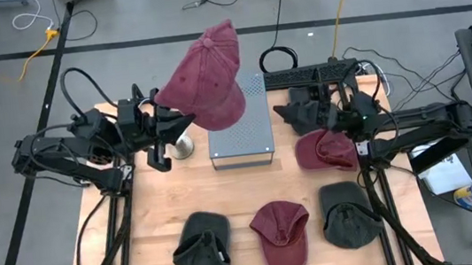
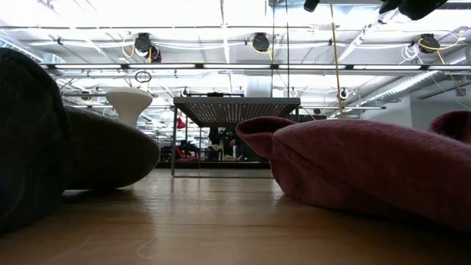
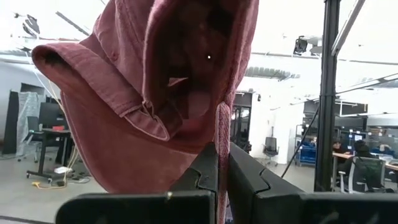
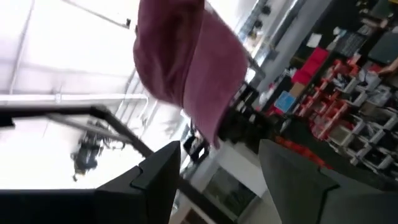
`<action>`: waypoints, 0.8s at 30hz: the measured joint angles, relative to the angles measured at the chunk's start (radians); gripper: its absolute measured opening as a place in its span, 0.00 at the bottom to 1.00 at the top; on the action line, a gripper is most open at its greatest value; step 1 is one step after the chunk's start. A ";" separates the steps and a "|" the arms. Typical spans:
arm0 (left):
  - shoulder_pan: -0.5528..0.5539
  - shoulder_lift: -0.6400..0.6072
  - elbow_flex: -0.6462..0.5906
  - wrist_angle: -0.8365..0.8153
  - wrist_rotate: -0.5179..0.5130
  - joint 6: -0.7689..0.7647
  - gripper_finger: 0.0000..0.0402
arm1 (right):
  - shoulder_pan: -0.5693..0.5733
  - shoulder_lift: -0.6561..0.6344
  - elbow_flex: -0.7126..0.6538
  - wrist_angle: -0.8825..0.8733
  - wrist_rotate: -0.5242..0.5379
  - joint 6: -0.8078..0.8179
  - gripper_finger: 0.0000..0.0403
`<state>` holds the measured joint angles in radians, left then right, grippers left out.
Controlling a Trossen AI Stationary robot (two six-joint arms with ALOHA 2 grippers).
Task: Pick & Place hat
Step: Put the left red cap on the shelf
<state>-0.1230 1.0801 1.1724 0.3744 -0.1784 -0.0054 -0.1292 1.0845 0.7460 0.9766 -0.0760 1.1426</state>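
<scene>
- The maroon cap [image 1: 207,78] is faded, soft cotton, hanging crumpled above the metal box [image 1: 239,128].
- The left gripper [image 3: 222,165] is clamped on its fabric edge.
- The right gripper [image 1: 305,111] waits with fingers apart near another maroon cap [image 1: 325,149].

Red hat [image 3: 155,93] cut off at the frame's right edge — dark hat [image 2: 29,140] cropped at the left.

A grey metal box [image 1: 238,121] stands mid-table, its top partly overhung by a raised maroon cap [image 1: 207,78]. A white stand [image 1: 183,145] crowds the box's left side and another maroon cap [image 1: 325,149] its right. Bare wood lies open between the box and three caps lined along the front edge.
</scene>
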 joint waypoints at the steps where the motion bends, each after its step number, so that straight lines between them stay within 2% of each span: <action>1: 0.000 0.000 0.000 0.001 -0.006 0.000 0.02 | 0.005 0.002 0.000 0.000 0.022 0.015 0.53; 6: -0.001 0.019 0.000 0.044 -0.004 0.014 0.02 | 0.021 0.016 0.000 0.001 0.051 0.049 0.57; 10: 0.001 0.074 0.064 0.002 -0.001 0.036 0.02 | 0.050 0.036 0.000 0.037 0.053 0.050 0.61; 19: 0.010 0.283 0.327 -0.131 0.087 0.117 0.02 | 0.094 0.060 0.002 0.194 0.067 0.020 0.64; 24: 0.022 0.375 0.431 -0.141 0.127 0.124 0.02 | 0.120 0.061 0.065 0.199 0.052 -0.038 0.63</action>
<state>-0.1011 1.4551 1.6036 0.2333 -0.0512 0.1184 -0.0095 1.1450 0.8108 1.1751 -0.0237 1.1044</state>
